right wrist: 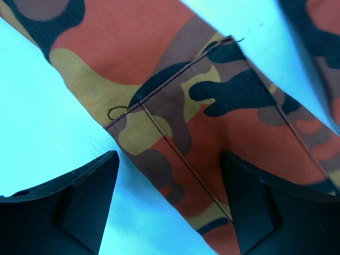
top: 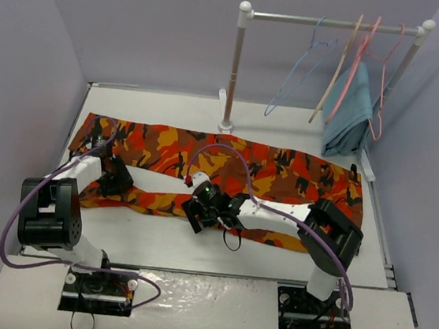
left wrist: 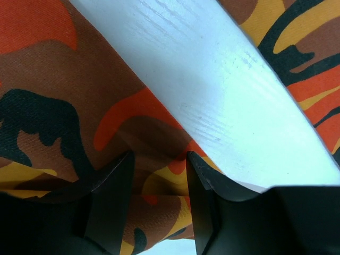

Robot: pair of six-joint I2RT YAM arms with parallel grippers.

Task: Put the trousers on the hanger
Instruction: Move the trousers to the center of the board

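Trousers down, hanger waiting: your trousers (top: 228, 161) lie spread flat across the table (top: 193, 253), well apart from the light-blue hanger (top: 298, 70), which hangs on the rail (top: 331, 22) near its middle beside a tan hanger, a pink one and a teal cloth (top: 351, 108). Your left gripper (left wrist: 159, 159) sits low on the near leg toward its left end, jaws part-way apart with a ridge of cloth between them. Your right gripper (right wrist: 170, 159) hovers over the same leg near mid-table, jaws wide apart astride a stitched seam. Close too high and you may catch only the top layer, or nothing. Lift with one side loose and the soft cloth would likely sag, slide out and bunch. The thin wire hanger could also swing or slip off the rail if nudged. You cannot tell from the wrist view whether the left pads press the cloth, and from above both arms cover their contact points. The waist end lies partly under the right arm.
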